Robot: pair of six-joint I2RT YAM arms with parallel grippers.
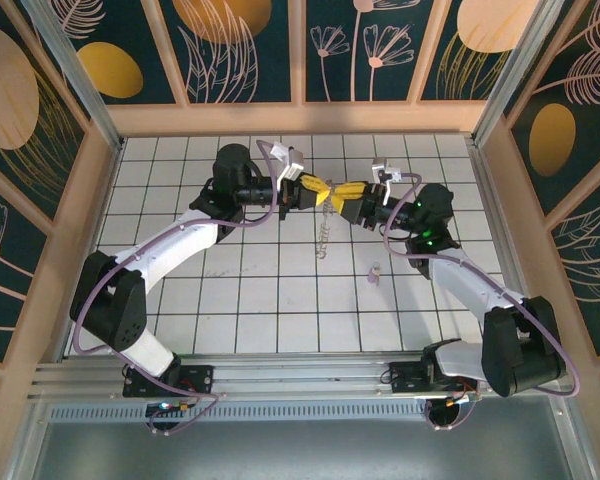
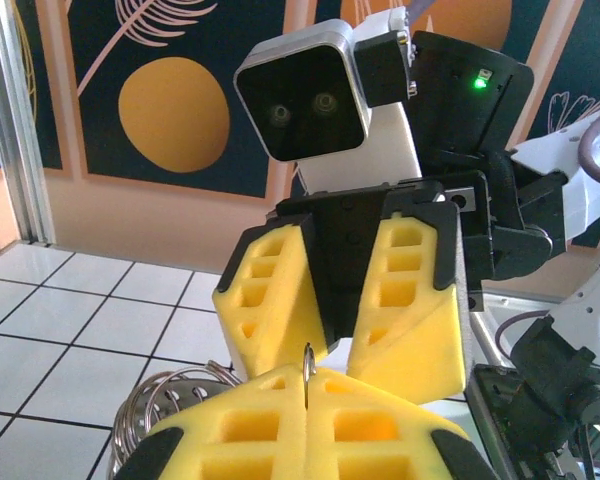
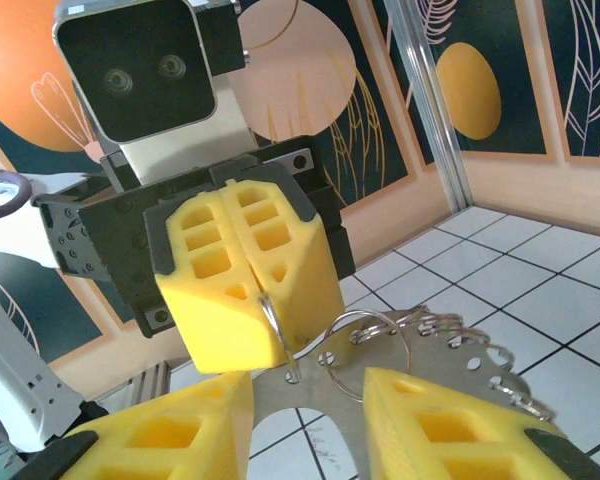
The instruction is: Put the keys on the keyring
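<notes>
Not threaded yet; leaves the key point(image 1: 373, 272) on the tiles, below and right of the keyring point(image 1: 325, 235), well apart from it; needs fetching and slipping on. Clamps the keyring's wire in the shut left gripper point(image 1: 316, 189), loops dangling beneath; faces it from just right of the keyring with the right gripper point(image 1: 353, 197), fingers point(image 3: 450, 420) apart, pinching nothing. Crowds both grippers at the keyring, purple cable point(image 1: 264, 152) looping near it; frees neither for the key.

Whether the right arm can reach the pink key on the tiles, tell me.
Probably yes: the key sits alone on bare tile beside that arm. The right tool, open at the keyring the left tool clamps, must back away first.
</notes>
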